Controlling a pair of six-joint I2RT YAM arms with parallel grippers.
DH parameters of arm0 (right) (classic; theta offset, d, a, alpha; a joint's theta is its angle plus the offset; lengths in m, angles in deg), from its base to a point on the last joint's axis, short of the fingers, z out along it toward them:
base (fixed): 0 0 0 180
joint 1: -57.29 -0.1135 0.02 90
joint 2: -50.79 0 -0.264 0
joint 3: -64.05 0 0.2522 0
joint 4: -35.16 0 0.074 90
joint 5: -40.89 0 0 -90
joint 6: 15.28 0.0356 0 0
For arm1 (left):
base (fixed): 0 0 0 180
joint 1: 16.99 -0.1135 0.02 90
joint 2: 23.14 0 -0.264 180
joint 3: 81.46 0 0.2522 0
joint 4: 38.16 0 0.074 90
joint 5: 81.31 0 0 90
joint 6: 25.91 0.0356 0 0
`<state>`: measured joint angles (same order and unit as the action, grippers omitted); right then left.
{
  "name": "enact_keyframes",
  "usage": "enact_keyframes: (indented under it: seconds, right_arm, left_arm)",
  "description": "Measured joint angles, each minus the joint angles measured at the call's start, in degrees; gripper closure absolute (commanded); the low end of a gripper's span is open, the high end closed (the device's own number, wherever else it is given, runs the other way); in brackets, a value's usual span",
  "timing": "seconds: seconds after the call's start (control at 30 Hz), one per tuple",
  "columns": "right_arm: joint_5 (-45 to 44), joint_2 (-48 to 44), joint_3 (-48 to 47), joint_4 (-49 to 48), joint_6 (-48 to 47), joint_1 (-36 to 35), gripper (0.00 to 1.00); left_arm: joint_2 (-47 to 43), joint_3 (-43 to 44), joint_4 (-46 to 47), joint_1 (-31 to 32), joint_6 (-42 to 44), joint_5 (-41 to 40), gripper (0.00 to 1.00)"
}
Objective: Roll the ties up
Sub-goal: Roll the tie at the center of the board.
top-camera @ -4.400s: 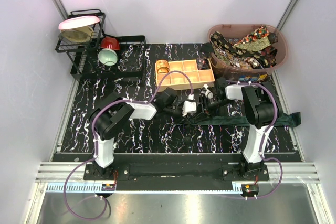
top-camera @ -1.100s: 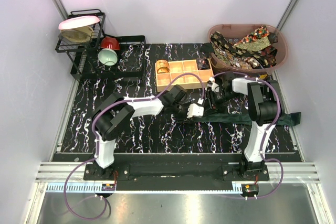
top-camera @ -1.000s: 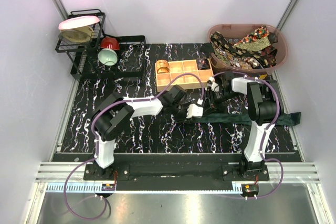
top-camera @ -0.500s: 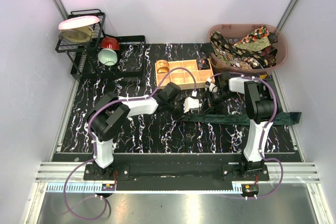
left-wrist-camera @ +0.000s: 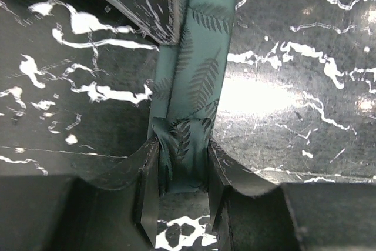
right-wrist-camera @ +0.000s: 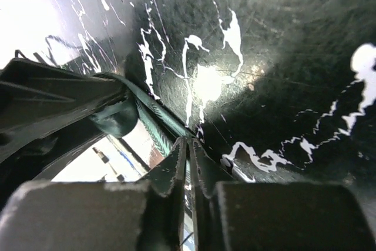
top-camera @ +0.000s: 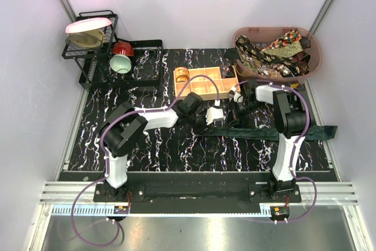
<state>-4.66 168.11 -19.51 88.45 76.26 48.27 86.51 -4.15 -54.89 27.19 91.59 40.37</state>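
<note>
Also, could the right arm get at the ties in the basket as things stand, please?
Probably yes: the basket stands open just beyond the right arm, its ties uncovered, with nothing visibly blocking the way.

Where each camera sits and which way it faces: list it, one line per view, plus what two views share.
Top external: above and behind, looking down on the table; the left arm and right arm show whole.
Left wrist: on the left arm, looking down past the left gripper, which pinches the green tie.
Right wrist: on the right arm, looking low along the table past the shut right gripper.
Shared: all show the green tie.
</note>
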Motion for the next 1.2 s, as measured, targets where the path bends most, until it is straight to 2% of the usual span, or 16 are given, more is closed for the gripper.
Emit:
enact_keyframes:
  seconds: [0.07,0.2,0.53,0.73,0.87,0.97,1.2]
  right_arm:
    - [0.00,-0.24,-0.37,0.24,-0.52,0.00,0.77]
    - [1.14,-2.32,-0.70,1.09,-0.85,0.00,0.73]
    - [7.54,-5.90,2.03,0.00,3.74,-2.23,0.87]
    - [5.86,-1.97,3.82,-2.80,5.22,-3.93,0.89]
    - [4.81,0.22,3.69,-3.28,6.64,-3.78,0.91]
    - [4.15,0.50,3.10,-2.56,7.06,-3.80,0.92]
    - [2.73,0.74,2.19,-1.16,7.37,-3.96,0.95]
  left_arm:
    - [0.66,0.50,-0.83,0.00,0.33,-0.02,0.91]
    - [0.72,0.92,-1.70,0.04,1.07,-0.42,0.91]
    - [0.72,0.98,-1.88,0.37,1.38,-1.29,0.91]
    - [0.72,0.98,-1.92,0.42,1.40,-1.33,0.91]
    - [0.72,0.98,-1.92,0.39,1.62,-1.27,0.84]
    - [0.70,0.98,-1.88,0.28,1.97,-0.92,0.82]
    - [-0.68,-1.75,1.38,-1.53,1.57,4.26,0.79]
